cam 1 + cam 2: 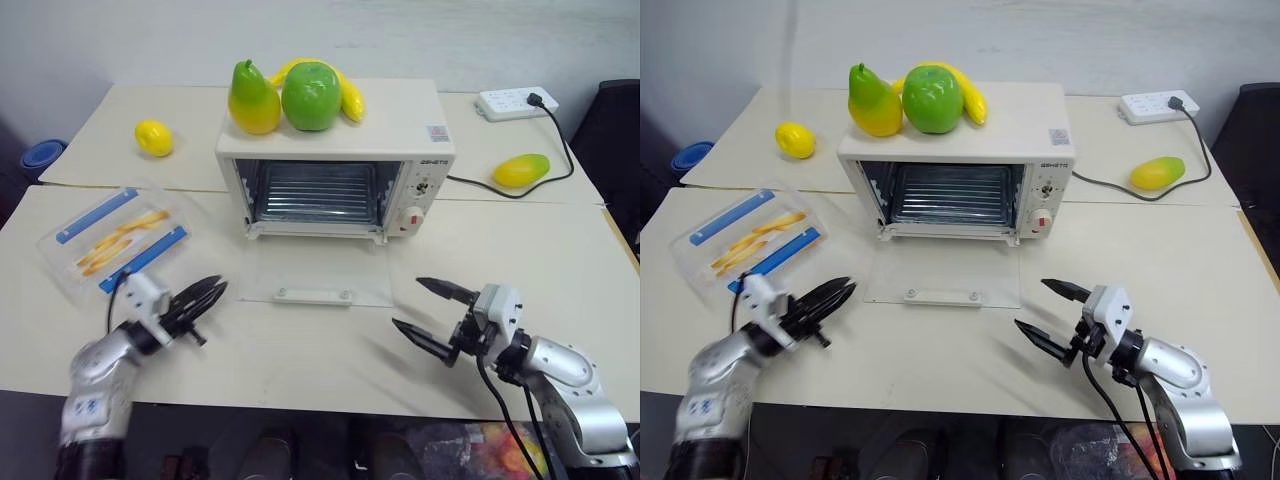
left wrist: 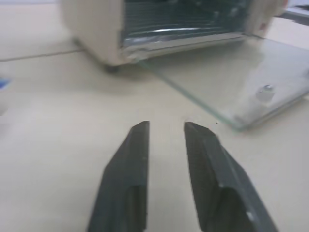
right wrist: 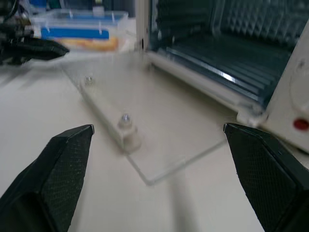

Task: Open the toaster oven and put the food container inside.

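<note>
**Bench stock: one open oven, one food box, five fruits, two hands**

One toaster oven (image 1: 335,160), cream-white and boxy, at the middle of the pale bench (image 1: 520,260). Its glass door (image 1: 318,272) lies dropped flat on the bench top, with a pale bar handle at the near edge. A wire rack shows inside; the right panel bears knobs and a red button.

One food container (image 1: 120,240), flat, rectangular, clear plastic, two blue side clips, orange-yellow strips within. It lies on the bench left of the oven, outside it, well apart from the door.

Fruit, smooth and glossy: one pear (image 1: 252,100), one green apple (image 1: 311,96) and one banana (image 1: 350,97), largely hidden behind the two, all on the oven roof. One lemon (image 1: 154,137) at back left; one yellow-green mango (image 1: 521,170) at back right.

One white power strip (image 1: 516,102) with a black cord trailing toward the oven.

One blue round item (image 1: 42,157) beyond the bench's left edge, cut off, not identifiable.

Left hand (image 1: 207,292): black fingers a narrow gap apart, holding nothing, just beside the door's left front corner.

Right hand (image 1: 426,308): fingers spread wide, empty, near the door's right front corner.
</note>
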`<state>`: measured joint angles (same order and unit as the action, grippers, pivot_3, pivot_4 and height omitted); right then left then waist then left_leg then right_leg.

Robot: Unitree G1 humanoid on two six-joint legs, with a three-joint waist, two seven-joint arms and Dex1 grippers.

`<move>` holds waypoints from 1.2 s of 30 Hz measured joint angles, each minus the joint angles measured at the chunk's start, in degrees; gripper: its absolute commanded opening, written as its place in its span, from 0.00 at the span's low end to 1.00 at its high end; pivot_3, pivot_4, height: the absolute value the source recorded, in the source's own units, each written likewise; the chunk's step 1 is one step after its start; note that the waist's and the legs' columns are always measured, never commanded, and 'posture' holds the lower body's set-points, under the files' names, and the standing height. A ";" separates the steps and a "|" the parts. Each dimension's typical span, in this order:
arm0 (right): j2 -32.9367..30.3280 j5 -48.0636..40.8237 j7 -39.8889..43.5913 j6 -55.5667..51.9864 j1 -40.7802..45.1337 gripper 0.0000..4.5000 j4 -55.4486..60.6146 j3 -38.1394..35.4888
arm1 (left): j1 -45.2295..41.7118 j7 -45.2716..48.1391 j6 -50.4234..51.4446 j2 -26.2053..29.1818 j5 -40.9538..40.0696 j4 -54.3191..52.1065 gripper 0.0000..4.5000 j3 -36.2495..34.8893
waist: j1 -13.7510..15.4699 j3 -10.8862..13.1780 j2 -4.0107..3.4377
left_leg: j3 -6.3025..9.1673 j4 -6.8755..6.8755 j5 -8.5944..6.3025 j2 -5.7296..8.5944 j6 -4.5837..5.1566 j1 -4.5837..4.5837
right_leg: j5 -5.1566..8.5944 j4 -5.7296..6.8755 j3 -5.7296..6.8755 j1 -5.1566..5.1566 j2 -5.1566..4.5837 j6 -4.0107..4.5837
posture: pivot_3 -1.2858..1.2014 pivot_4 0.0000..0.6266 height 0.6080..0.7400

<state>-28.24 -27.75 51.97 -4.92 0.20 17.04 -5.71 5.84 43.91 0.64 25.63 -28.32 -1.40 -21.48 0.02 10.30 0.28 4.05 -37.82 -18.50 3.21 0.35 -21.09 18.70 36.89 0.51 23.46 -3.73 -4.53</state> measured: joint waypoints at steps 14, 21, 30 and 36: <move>5.76 0.34 8.70 11.69 11.73 1.00 -3.68 7.67 | 17.78 -36.26 18.53 -8.56 -30.27 -11.53 0.99 -29.33 | 1.40 -0.13 0.33 | 0.04 -0.15 -0.17 -0.03 0.12 0.02 | 0.00 -0.09 -0.01 -0.12 0.07 0.00 | 0.52 0.24 1.00; 5.72 0.33 9.23 12.41 11.56 1.00 -4.20 7.88 | 1.12 -45.66 33.80 13.59 -37.90 -3.28 0.99 -30.34 | 1.26 -0.26 0.52 | 0.09 -0.15 -0.19 -0.01 0.04 -0.01 | 0.00 -0.03 -0.02 -0.06 0.11 0.03 | 0.52 0.24 1.00; 6.03 1.89 6.73 13.17 10.05 1.00 -4.78 7.64 | -21.58 -51.60 53.10 27.55 -29.59 21.30 0.92 -16.71 | -0.32 -0.26 0.49 | 0.00 -0.03 -0.17 0.00 -0.06 -0.01 | 0.02 0.19 -0.21 0.23 0.22 0.06 | 0.52 0.24 1.00; 6.20 3.02 4.88 13.95 9.80 1.00 -4.81 7.64 | -27.73 -48.37 57.03 28.31 -24.40 25.91 0.58 -12.92 | -0.37 -0.26 0.49 | -0.01 -0.05 -0.17 0.01 -0.08 -0.01 | 0.02 0.21 -0.26 0.27 0.22 0.06 | 0.52 0.24 1.00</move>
<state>-22.04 -24.73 56.85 9.04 9.99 12.24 1.93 -21.89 -4.47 57.67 53.94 -52.72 24.51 -34.39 -0.34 10.04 0.77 4.04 -37.87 -18.66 3.22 0.27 -21.09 18.72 37.10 0.25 23.73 -3.51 -4.47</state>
